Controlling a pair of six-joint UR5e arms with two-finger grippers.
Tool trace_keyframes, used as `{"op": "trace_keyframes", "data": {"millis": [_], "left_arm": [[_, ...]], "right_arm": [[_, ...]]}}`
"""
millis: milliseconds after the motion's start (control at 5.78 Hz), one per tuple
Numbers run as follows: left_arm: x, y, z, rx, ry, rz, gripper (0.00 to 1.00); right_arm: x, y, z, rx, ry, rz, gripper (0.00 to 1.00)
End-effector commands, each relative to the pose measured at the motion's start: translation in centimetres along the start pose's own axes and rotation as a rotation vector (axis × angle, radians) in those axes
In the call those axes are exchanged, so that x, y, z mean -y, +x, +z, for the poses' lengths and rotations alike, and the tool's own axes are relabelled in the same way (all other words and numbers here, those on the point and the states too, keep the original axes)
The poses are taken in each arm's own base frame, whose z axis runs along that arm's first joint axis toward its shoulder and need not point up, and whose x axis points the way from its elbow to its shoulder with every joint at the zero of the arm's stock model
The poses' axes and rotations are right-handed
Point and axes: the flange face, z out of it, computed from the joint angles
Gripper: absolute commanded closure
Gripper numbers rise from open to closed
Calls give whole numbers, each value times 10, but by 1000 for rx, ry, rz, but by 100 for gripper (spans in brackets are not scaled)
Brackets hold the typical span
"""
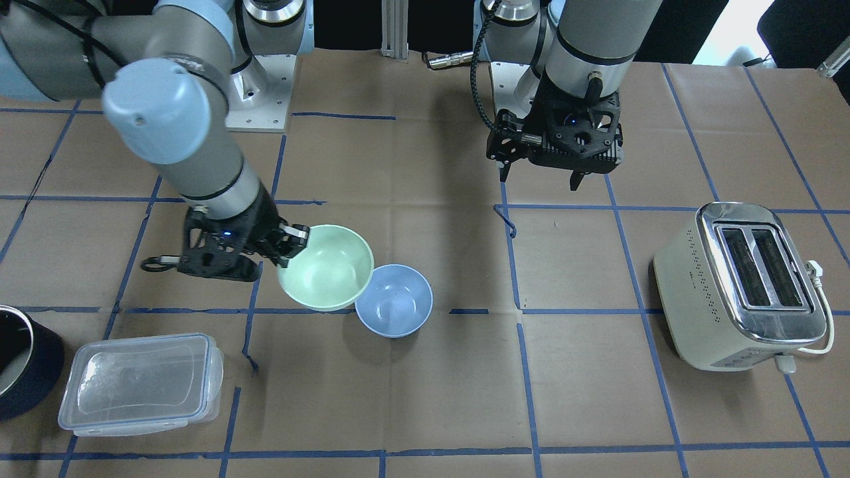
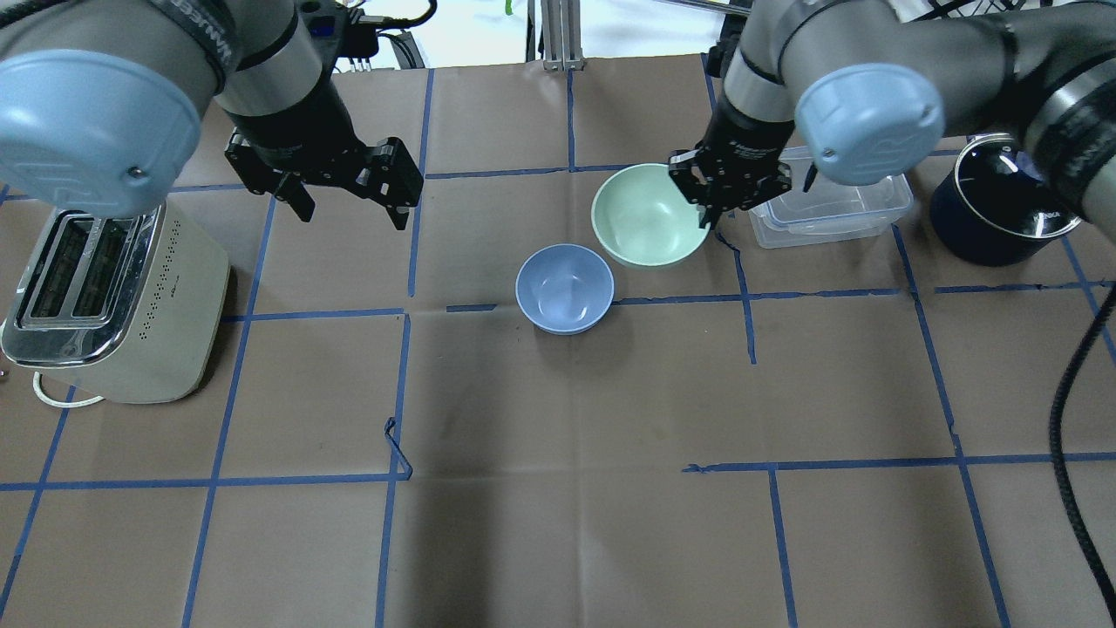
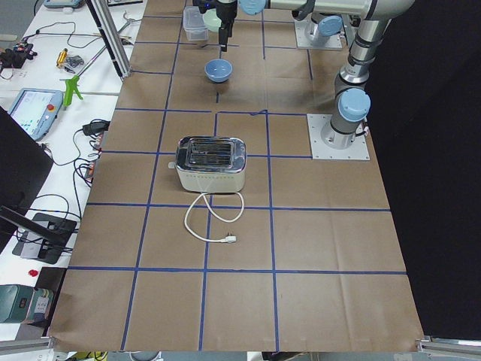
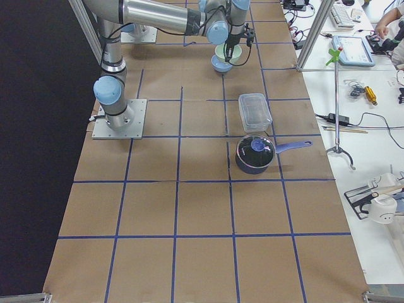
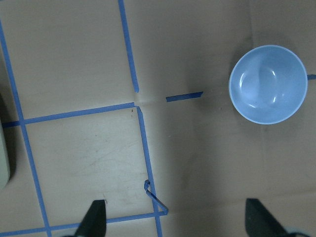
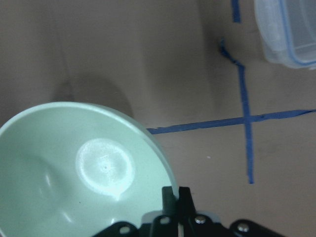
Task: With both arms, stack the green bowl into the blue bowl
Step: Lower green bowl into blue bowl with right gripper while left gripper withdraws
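Note:
The pale green bowl (image 1: 325, 267) hangs tilted a little above the table, and my right gripper (image 1: 292, 249) is shut on its rim. It also shows in the overhead view (image 2: 649, 214) and the right wrist view (image 6: 84, 168), with the gripper (image 6: 177, 197) pinching the rim's edge. The pale blue bowl (image 1: 394, 300) stands upright and empty on the table just beside it (image 2: 564, 288); in the front view the green rim overlaps its edge. My left gripper (image 1: 539, 180) is open and empty, hovering well away from both bowls (image 2: 353, 214). The left wrist view shows the blue bowl (image 5: 268, 84).
A cream toaster (image 1: 740, 282) stands on my left side. A clear lidded container (image 1: 139, 382) and a dark navy pot (image 1: 20, 358) stand on my right side, beyond the right gripper. A loose curl of blue tape (image 1: 508, 219) lies under the left gripper.

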Motion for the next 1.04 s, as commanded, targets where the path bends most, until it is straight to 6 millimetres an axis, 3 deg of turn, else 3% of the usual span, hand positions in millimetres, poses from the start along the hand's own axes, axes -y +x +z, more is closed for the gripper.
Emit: {"op": "trace_keyframes", "data": {"millis": [0, 346, 519, 692, 865], "left_arm": [[-4, -11, -6, -7, 3, -21, 2], [-4, -9, -5, -8, 0, -35, 2], [-4, -9, -4, -6, -1, -35, 2], [-4, -9, -4, -6, -1, -35, 2], [-5, -8, -4, -5, -1, -34, 2]], "right_arm": [[-14, -65, 43, 25, 21, 24, 92], [-10, -62, 87, -4, -40, 20, 92], [-20, -55, 108, -5, -45, 20, 92], [-24, -51, 119, 3, -24, 19, 92], [-23, -51, 117, 6, -10, 17, 92]]}}
